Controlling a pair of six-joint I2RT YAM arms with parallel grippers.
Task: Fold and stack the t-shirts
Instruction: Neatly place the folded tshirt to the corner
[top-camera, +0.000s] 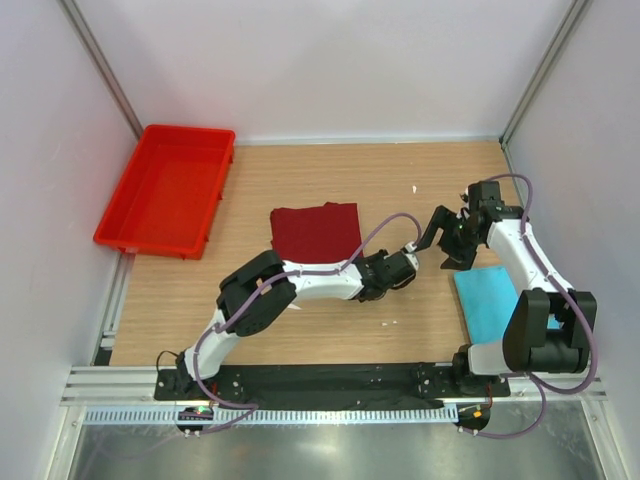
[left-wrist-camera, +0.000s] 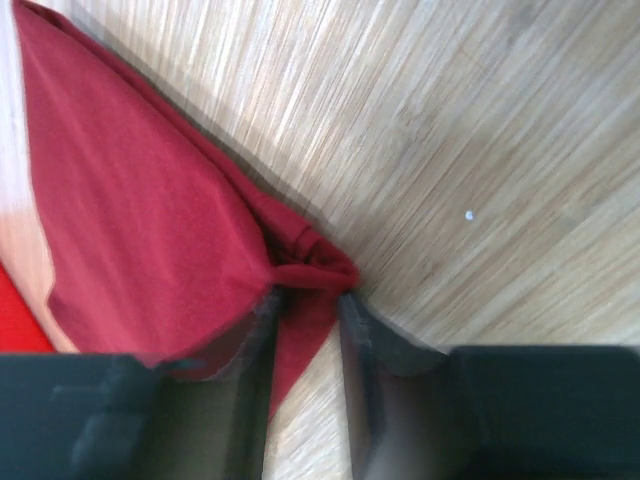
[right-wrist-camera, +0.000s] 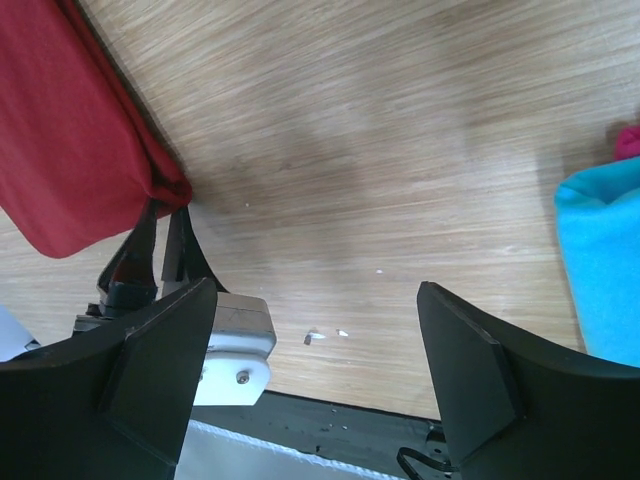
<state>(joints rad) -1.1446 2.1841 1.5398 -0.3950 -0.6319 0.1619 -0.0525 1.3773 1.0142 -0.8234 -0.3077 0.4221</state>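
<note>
Top external view: one wooden table (top-camera: 330, 170) fills the workspace between pale walls. One bright red tray (top-camera: 165, 190) sits at its far left corner.

Two arms rise from the near edge. The left arm (top-camera: 300, 280) stretches right across the middle of the table. The right arm (top-camera: 520, 250) bends back toward the centre from the right side.

Three t-shirts can be counted. One maroon t-shirt (top-camera: 315, 230) lies flat near the centre of the table. One turquoise t-shirt (top-camera: 485, 295) lies folded at the near right, partly hidden under the right arm. One pink t-shirt (right-wrist-camera: 630, 140) shows only as a sliver at the right edge of the right wrist view, just beside the turquoise one.

Two grippers are in view. The left gripper (left-wrist-camera: 305, 300) has its fingers pinched on a bunched corner of the maroon t-shirt, with cloth pressed between them. The right gripper (right-wrist-camera: 312, 290) has its fingers spread wide over bare wood between the maroon and turquoise t-shirts, holding nothing.
</note>
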